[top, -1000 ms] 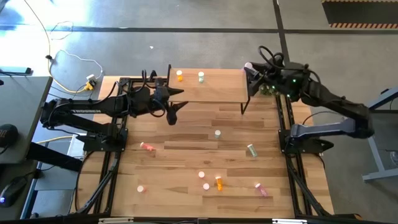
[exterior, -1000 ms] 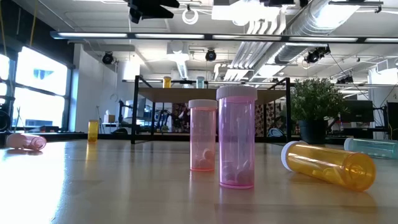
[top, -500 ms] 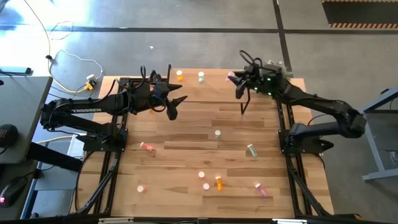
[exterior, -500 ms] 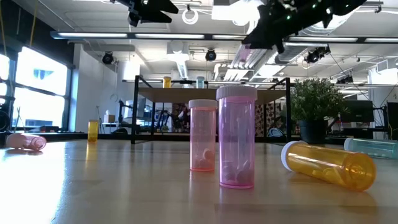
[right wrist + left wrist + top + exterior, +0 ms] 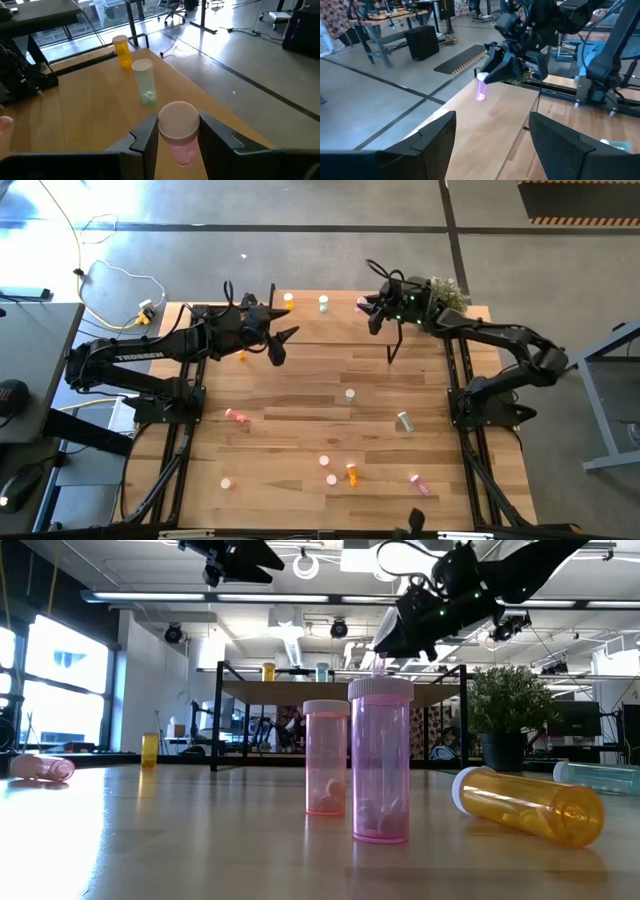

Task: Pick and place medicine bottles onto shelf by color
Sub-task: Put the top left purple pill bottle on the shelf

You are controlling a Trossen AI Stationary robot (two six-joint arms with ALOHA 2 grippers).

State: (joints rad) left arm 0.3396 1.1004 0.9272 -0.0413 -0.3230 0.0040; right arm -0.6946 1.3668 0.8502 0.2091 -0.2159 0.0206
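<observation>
Above the shelf (image 5: pixel 340 320), right claw (image 5: pixel 366 307) pinching translucent pink white-capped bottle (image 5: pixel 179 131), left claw (image 5: pixel 280 340) spread

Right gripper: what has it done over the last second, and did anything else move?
The right gripper, shut on a pink bottle, has swung from the shelf's right end inward over the shelf, towards the green bottle and orange bottle standing there. The left gripper, open and empty, shifted slightly. Both shelf bottles and the bottles down on the table stayed put.

Shelf (image 5: pixel 335 326) bearing orange bottle (image 5: pixel 289 302), green bottle (image 5: pixel 323 303)
</observation>
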